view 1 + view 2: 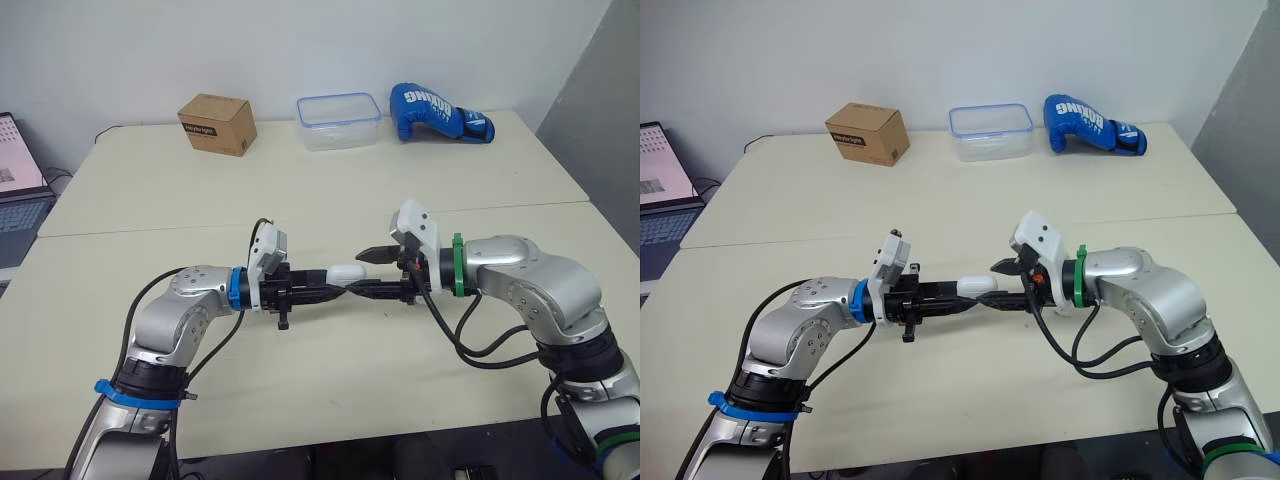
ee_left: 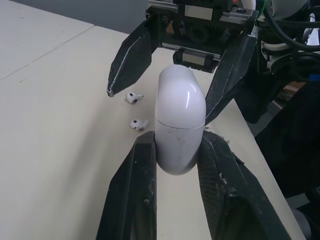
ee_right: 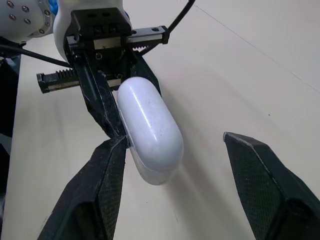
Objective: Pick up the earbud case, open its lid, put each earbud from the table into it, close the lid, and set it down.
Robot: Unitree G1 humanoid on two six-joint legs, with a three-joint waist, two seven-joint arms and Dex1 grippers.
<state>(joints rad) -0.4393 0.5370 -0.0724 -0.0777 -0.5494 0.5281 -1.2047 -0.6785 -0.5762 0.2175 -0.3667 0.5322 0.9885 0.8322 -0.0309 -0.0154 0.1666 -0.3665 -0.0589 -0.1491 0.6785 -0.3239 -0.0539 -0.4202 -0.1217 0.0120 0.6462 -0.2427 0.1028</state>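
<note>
One earbud case sits clamped in the left gripper (right gripper splayed around it).

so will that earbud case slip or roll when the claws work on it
Probably slippery: the earbud case is glossy and rounded, and the left claw holds it only by its lower half. Likely rigid, since it shows no dent under the grip. Set down on its side, it could rock or roll.

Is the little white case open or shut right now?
Shut. On the earbud case, the lid sits flush, only a thin seam showing.
</note>
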